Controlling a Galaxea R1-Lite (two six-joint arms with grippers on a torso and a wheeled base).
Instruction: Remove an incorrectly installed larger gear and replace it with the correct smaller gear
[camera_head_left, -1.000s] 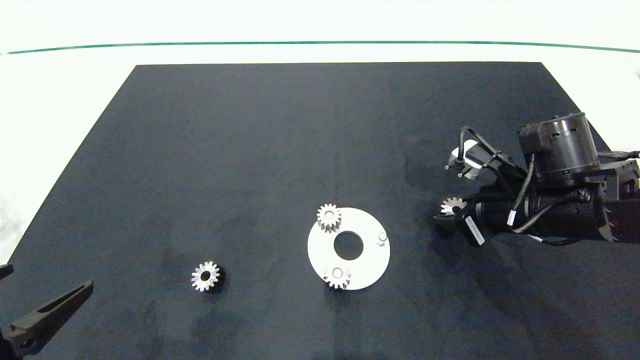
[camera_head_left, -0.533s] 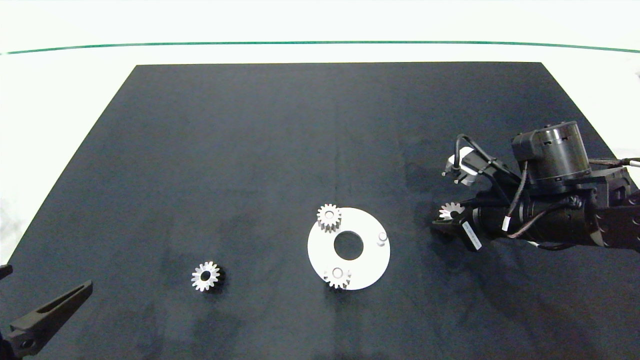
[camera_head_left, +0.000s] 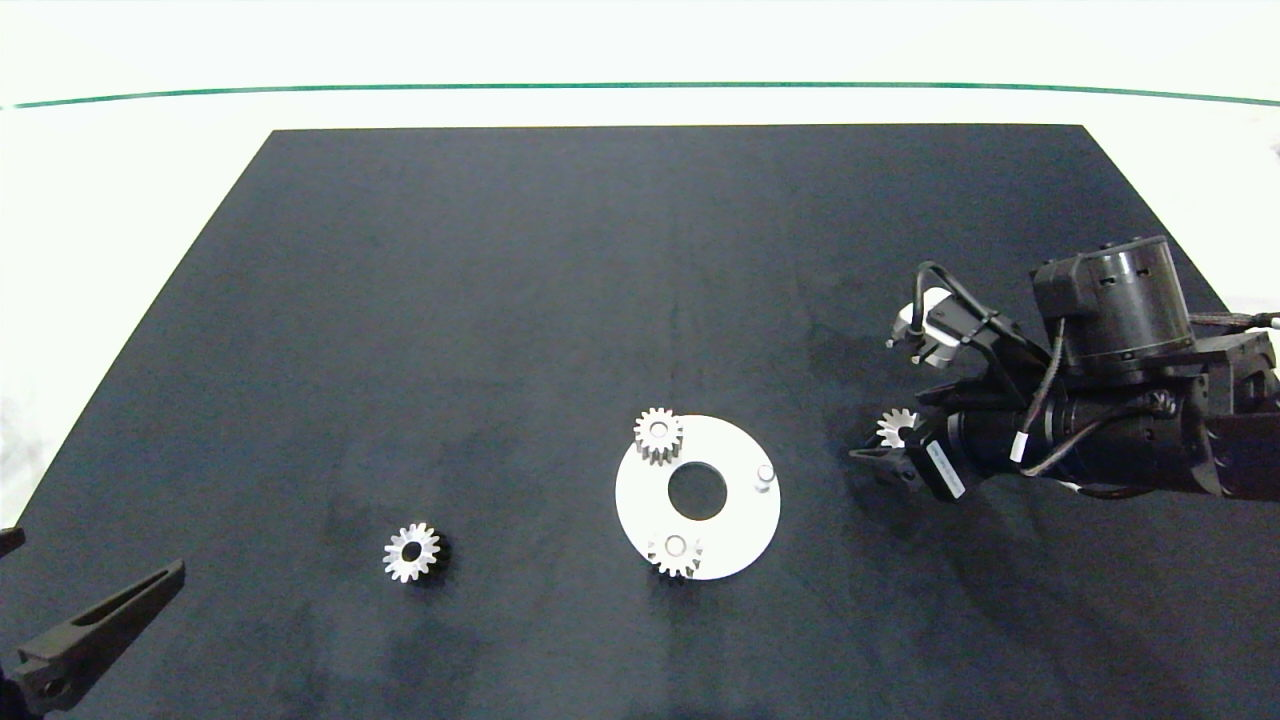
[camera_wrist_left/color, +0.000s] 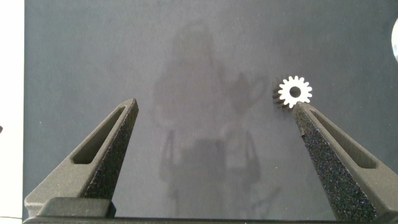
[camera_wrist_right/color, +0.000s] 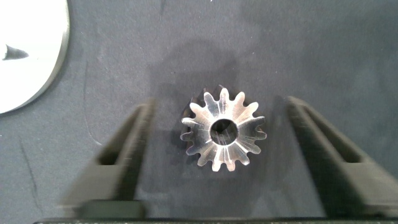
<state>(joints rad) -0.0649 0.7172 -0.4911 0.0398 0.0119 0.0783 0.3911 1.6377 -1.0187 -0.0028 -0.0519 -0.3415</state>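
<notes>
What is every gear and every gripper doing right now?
larger gear: flat on the mat, off the disc, between the right gripper's fingers, not gripped.
smaller gear: flat on the mat, loose, left of the disc.
white disc: two small gears on it, one peg bare.
right gripper: open, around the larger gear.
left gripper: open, holding nothing, at the mat's near-left corner.

Probably a lab bench: a black mat (camera_head_left: 560, 300) on a white table (camera_head_left: 120, 200), loose gears.
</notes>
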